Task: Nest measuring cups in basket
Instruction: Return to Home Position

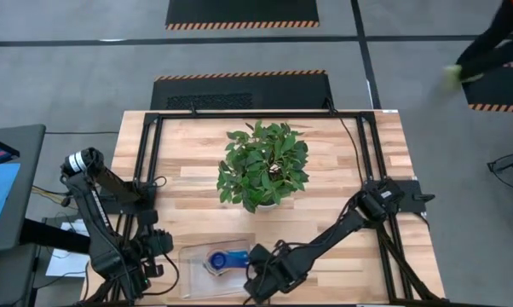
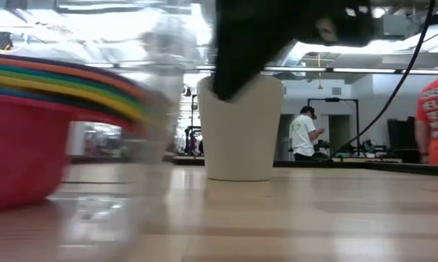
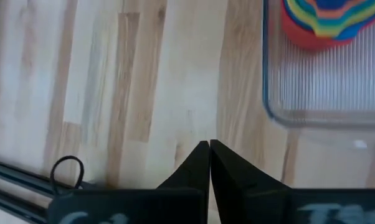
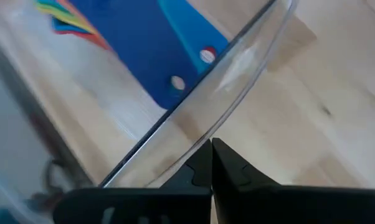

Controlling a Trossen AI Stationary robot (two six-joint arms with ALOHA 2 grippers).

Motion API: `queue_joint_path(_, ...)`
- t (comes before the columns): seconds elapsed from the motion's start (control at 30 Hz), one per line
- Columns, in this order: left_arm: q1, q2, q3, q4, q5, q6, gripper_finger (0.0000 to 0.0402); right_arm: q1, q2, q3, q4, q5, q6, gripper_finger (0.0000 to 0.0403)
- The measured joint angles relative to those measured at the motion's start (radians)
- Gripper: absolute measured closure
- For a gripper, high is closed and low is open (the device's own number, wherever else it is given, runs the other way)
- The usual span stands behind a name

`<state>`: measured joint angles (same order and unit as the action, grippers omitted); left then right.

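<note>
The measuring cups (image 1: 217,260) sit nested in one stack inside the clear basket (image 1: 193,256) at the table's near edge, the blue one on top with its handle (image 4: 169,56) pointing toward the table's right. In the low view the red cup (image 2: 22,145) is at the bottom of the stack. My right gripper (image 4: 211,149) is shut, slanting down just outside the basket's right wall (image 4: 237,68). It shows dark in the low view (image 2: 226,87). My left gripper (image 3: 209,146) is shut over bare wood, left of the basket's corner (image 3: 278,112). My right gripper's shut fingertips (image 4: 203,158) stand right at the basket's right outer wall (image 4: 194,124), slanting down from the table's right. Whether they touch the wall, I cannot tell.
A leafy plant (image 1: 263,166) in a white pot (image 2: 241,131) stands mid-table, beyond the basket. Black frame rails (image 1: 150,162) run along the table's sides, and a cable loop (image 3: 68,171) lies near my left gripper. People (image 2: 305,135) move in the room beyond.
</note>
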<state>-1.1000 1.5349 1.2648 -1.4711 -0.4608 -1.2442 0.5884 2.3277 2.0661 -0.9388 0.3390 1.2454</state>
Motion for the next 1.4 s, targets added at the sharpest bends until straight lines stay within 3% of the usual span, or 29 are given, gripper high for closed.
queue_joint_path(0.2,0.0,0.0,0.0,-0.014,-0.022,-0.003,0.04,-0.003,0.018,0.061,0.018,0.008,-0.041,0.0392)
queue_joint_path(0.37,-0.001,0.0,0.001,-0.101,-0.007,-0.139,0.04,0.017,-0.033,0.058,0.071,-0.164,-0.084,0.0383)
queue_joint_path(0.43,-0.001,-0.001,0.004,-0.098,0.067,-0.189,0.04,0.027,-0.088,0.058,0.093,-0.262,-0.073,0.0374)
queue_joint_path(0.57,0.004,-0.002,0.004,-0.075,0.396,-0.149,0.04,0.046,-0.2,0.06,0.163,-0.376,-0.073,0.036)
queue_joint_path(0.63,-0.005,0.0,0.004,-0.087,0.492,-0.2,0.04,0.052,-0.256,0.06,0.174,-0.415,-0.092,0.0357)
queue_joint_path(0.73,-0.043,0.0,0.004,-0.063,0.545,-0.272,0.04,0.088,-0.321,0.061,0.187,-0.321,-0.105,0.0357)
queue_joint_path(0.83,-0.088,0.0,0.014,0.024,0.658,-0.148,0.04,0.129,-0.369,0.058,0.232,-0.292,-0.356,0.0356)
queue_joint_path(0.93,-0.153,-0.024,0.054,-0.026,0.471,-0.253,0.0397,0.181,-0.432,0.058,0.356,-0.267,-0.79,0.0356)
queue_joint_path(1.03,-0.229,-0.096,0.12,0.007,0.131,-0.298,0.0396,0.206,-0.501,0.052,0.372,-0.451,-1.099,0.0356)
queue_joint_path(1.13,-0.298,-0.208,0.137,0.032,-0.279,-0.242,0.0396,0.184,-0.55,0.014,0.329,-0.648,-1.225,0.0356)
queue_joint_path(1.2,-0.319,-0.284,0.134,0.04,-0.464,-0.173,0.0396,0.125,-0.582,-0.036,0.329,-0.769,-1.238,0.0356)
queue_joint_path(1.3,-0.314,-0.39,0.08,0.087,-0.544,-0.097,0.0395,0.034,-0.642,-0.167,0.334,-0.931,-1.262,0.0356)
queue_joint_path(1.4,-0.292,-0.472,-0.036,0.188,-0.541,-0.045,0.0395,-0.019,-0.734,-0.371,0.413,-0.939,-1.209,0.0356)
